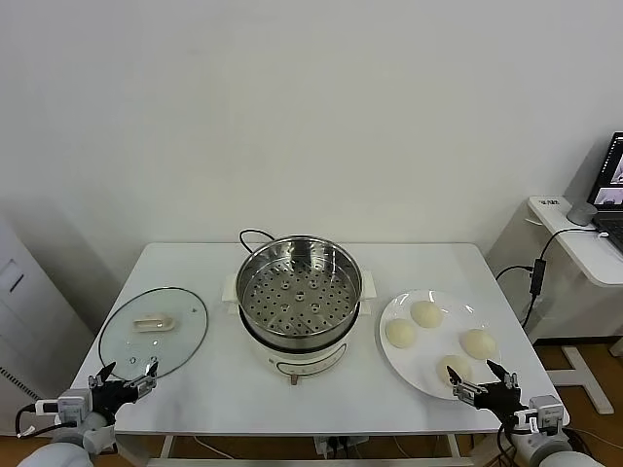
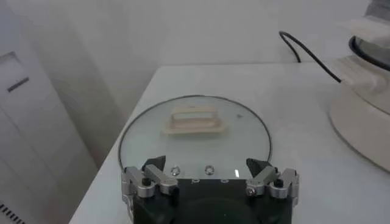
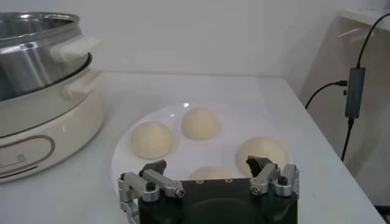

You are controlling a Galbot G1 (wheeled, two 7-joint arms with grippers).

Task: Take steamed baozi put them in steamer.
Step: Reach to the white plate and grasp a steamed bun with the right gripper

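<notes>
The steamer (image 1: 298, 288) stands mid-table, its perforated floor bare; in the right wrist view its steel wall (image 3: 33, 45) rises over the white base. Several steamed baozi lie on a white plate (image 1: 440, 342) to its right, among them a far one (image 1: 426, 313), a left one (image 1: 400, 333) and a near one (image 1: 454, 368). My right gripper (image 1: 474, 375) hovers open at the plate's near edge, just in front of that nearest baozi (image 3: 210, 173) and touching nothing (image 3: 208, 163). My left gripper (image 1: 128, 370) is open at the near left corner, empty (image 2: 206, 164).
A round glass lid (image 1: 154, 331) with a white handle (image 2: 195, 120) lies flat left of the steamer, right in front of the left gripper. A black cord (image 1: 251, 234) runs behind the pot. A side desk with a laptop (image 1: 613, 175) stands at the right.
</notes>
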